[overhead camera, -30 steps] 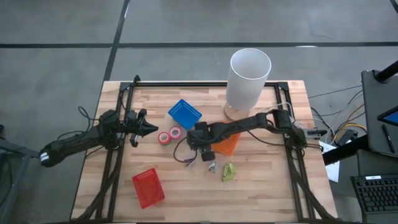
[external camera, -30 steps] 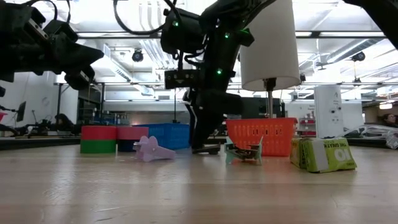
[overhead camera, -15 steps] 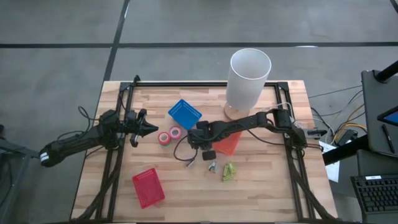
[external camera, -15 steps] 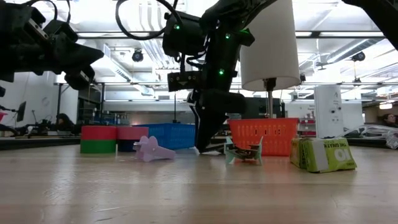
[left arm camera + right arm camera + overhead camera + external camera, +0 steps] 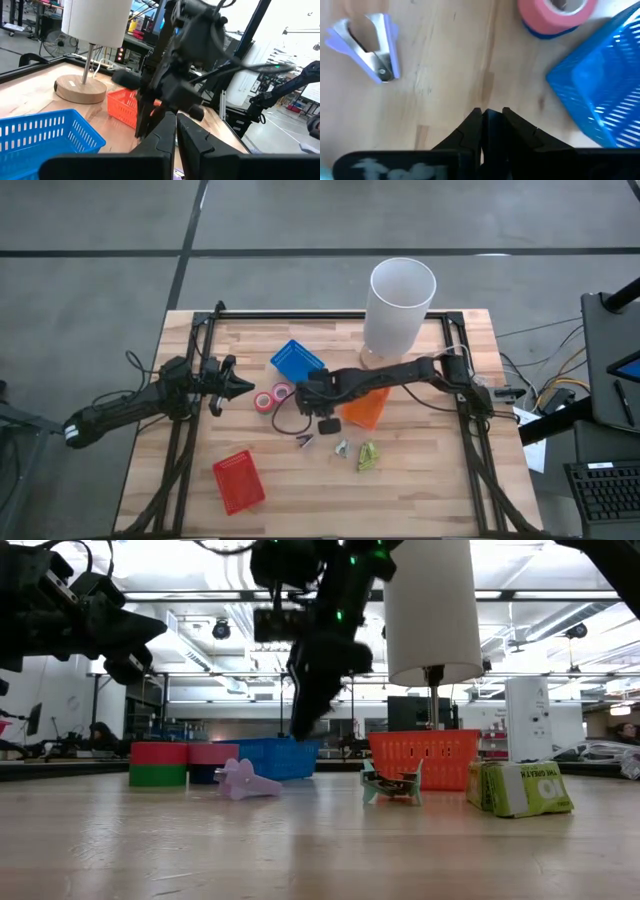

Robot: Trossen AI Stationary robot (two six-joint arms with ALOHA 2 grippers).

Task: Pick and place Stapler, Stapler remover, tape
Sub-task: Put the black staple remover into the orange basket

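My right gripper hangs over the table's middle, pointing steeply down and shut on a black stapler. The stapler shows only as a dark strip between the fingers. Below it a purple staple remover lies on the wood. A red tape roll and a pink one lie flat to its left, by the blue basket. My left gripper waits shut and level at the table's left, pointing at the rolls. My right gripper pinches the stapler between its two fingers, which slant steeply down from above. The fingers themselves hide which part of it they are on. The stapler is lifted clear of the table.
An orange basket sits right of the right gripper and a red basket stands near the front left. A white lamp stands at the back. A green staple remover and a yellow-green box lie toward the near edge.
My right gripper has shut on the stapler at the table top. It has then risen and drifted slightly toward the table's left, lifting the stapler clear of the wood. The staple removers, tape rolls and baskets have stayed put.
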